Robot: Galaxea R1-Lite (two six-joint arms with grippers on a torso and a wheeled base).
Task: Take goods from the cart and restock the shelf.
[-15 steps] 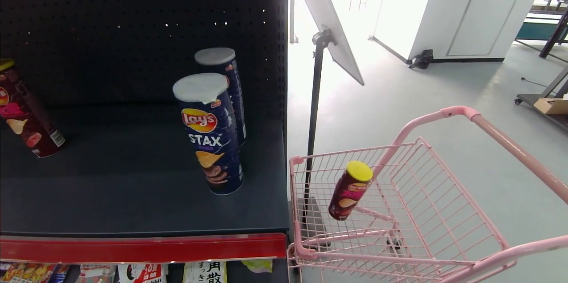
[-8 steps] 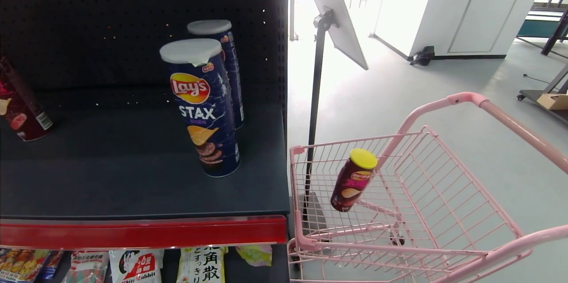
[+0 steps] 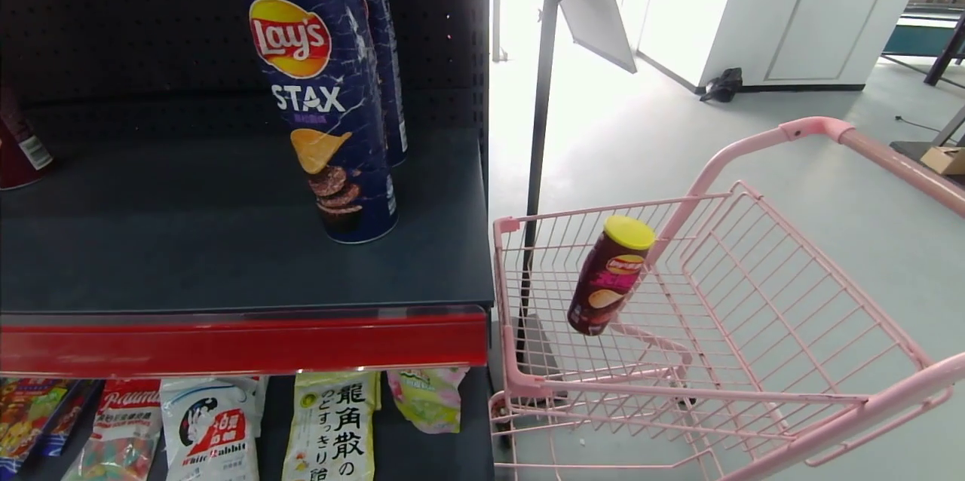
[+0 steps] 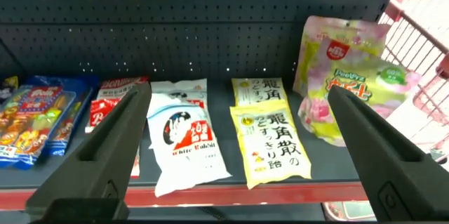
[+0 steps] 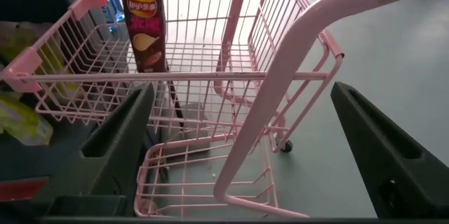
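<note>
In the pink cart just right of the shelf, the yellow-lidded maroon crisp can is leaning on the wire wall ungrasped, while the head camera is sinking lower since a second ago and both arms' jaws are gaping empty, suggesting the pickup is only beginning.

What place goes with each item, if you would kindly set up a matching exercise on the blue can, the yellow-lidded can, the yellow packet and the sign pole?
Things:
1. blue can
2. yellow-lidded can
3. yellow packet
4. sign pole

Places:
A. tilted inside the pink cart
B. standing on the floor beside the cart
C. upright on the upper shelf
D. lying on the lower shelf

Pairs: 1-C; 2-A; 3-D; 4-B
</note>
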